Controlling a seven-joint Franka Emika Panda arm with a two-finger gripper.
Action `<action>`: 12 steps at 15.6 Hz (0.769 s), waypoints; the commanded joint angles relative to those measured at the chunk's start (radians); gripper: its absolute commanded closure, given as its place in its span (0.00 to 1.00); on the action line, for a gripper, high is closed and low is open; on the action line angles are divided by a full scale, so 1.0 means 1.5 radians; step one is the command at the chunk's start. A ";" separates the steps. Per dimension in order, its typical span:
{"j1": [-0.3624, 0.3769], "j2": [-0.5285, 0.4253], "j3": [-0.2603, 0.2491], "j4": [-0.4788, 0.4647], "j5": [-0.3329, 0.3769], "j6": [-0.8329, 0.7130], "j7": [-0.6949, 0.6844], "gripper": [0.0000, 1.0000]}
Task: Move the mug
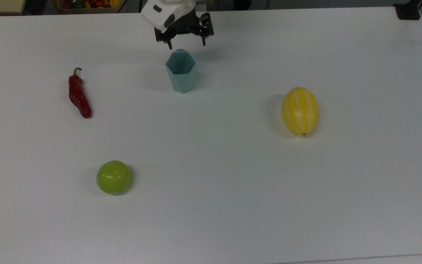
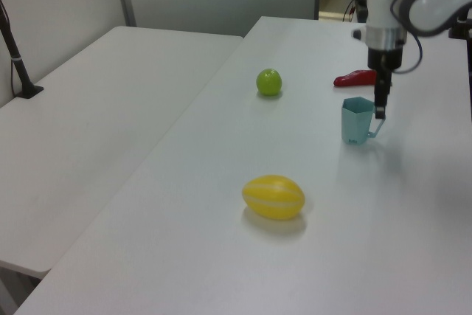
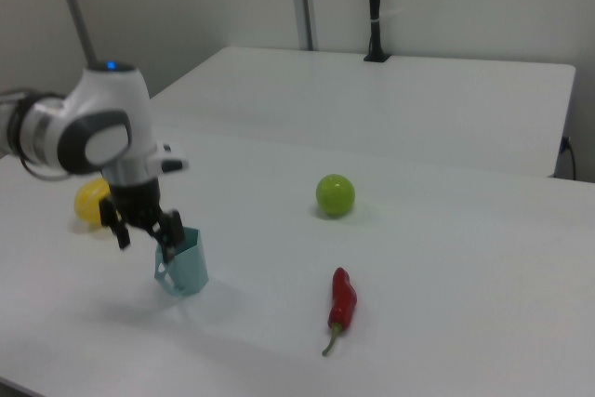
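In the top view the arm (image 1: 167, 11) is cut off at 12 o'clock, and the mug (image 1: 181, 71) hides its own handle. In the right view the arm hides part of the melon (image 3: 90, 204).

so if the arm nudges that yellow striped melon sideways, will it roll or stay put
The yellow striped melon would probably roll: it looks egg-shaped and smooth, lying on its long side on the flat white table. A push across its long axis likely rolls it; along it, it may pivot. Nothing nearby would stop it.
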 commanded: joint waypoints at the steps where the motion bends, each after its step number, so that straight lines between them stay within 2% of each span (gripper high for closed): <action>1: 0.004 -0.009 0.028 0.112 0.029 -0.097 0.105 0.00; 6: 0.004 -0.004 0.075 0.260 0.029 -0.210 0.267 0.00; 9: -0.002 -0.005 0.073 0.344 0.028 -0.308 0.312 0.00; 11: -0.003 -0.005 0.063 0.366 0.024 -0.334 0.305 0.00; 12: -0.003 -0.005 0.046 0.375 0.026 -0.334 0.302 0.00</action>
